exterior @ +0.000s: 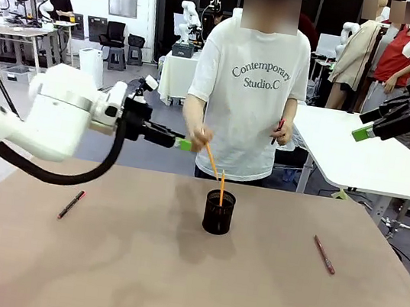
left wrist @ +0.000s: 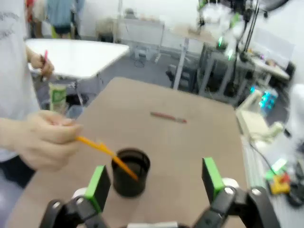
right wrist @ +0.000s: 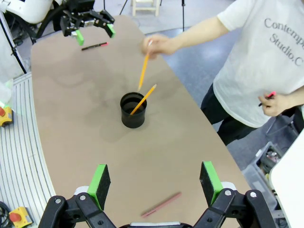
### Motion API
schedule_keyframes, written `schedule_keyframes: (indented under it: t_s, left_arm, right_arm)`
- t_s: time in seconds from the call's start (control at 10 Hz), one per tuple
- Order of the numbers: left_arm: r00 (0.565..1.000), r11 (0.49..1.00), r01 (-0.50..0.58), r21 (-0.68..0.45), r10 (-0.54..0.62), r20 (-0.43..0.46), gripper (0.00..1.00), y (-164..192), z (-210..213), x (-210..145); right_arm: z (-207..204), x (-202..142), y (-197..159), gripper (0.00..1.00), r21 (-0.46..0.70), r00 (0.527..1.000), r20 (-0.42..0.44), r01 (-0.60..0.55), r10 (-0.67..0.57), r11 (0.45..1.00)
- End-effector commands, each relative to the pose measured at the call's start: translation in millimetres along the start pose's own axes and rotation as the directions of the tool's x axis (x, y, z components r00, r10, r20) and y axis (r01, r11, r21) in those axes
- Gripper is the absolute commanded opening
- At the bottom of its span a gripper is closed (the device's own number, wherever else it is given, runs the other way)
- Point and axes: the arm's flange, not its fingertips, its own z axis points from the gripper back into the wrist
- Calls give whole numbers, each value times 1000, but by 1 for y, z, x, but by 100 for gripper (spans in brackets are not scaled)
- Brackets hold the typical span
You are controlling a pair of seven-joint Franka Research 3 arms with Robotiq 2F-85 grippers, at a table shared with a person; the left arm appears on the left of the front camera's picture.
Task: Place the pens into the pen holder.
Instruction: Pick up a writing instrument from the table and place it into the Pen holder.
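The black mesh pen holder [exterior: 218,212] [left wrist: 130,172] [right wrist: 132,109] stands mid-table with a yellow pencil [exterior: 221,188] [right wrist: 143,99] leaning in it. The person's hand [exterior: 196,133] lowers a second orange pencil [exterior: 209,158] [left wrist: 107,151] [right wrist: 143,71] toward its mouth. On the table's left lies a black pen with a red end [exterior: 71,204] [right wrist: 95,46]; a reddish-brown pen [exterior: 324,255] [left wrist: 168,117] [right wrist: 161,204] lies on the right. My left gripper [exterior: 179,143] [left wrist: 154,183] [right wrist: 92,29] hovers open above the left side. My right gripper [exterior: 365,125] [right wrist: 154,183] hangs open, high at the right.
The person stands at the far edge, the other hand [exterior: 279,130] [right wrist: 273,102] holding a pink-red pen at the waist. A white table [exterior: 366,158] stands beyond on the right. The brown tabletop [exterior: 169,287] has free room in front.
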Motion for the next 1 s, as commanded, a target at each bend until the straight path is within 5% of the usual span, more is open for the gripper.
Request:
schedule_keyframes:
  t_s: [0.0, 0.2, 0.5, 0.7, 0.8, 0.9]
  left_arm:
    - [979, 998, 55, -42, -62, -194, 100, -25, 29, 14]
    - [949, 998, 46, -33, -54, -310, 100, -25, 59, 24]
    - [907, 972, 0, 235, 99, -408, 100, -46, 102, 42]
    - [839, 915, -95, 391, 285, -463, 100, -45, 114, 48]
    - [759, 850, -190, 491, 445, -476, 100, -44, 126, 52]
    - [737, 787, -95, 610, 467, -488, 100, -33, 129, 47]
  right_arm:
    - [1, 1, -1, 100, 2, 1000, 15, -9, 9, 1000]
    - [1, 1, -1, 100, 2, 1000, 15, -9, 9, 1000]
    - [1, 1, -1, 100, 2, 1000, 15, -9, 9, 1000]
    - [1, 1, -1, 100, 2, 1000, 15, -9, 9, 1000]
    - [1, 1, -1, 100, 2, 1000, 15, -9, 9, 1000]
    - [1, 1, -1, 100, 2, 1000, 15, -9, 9, 1000]
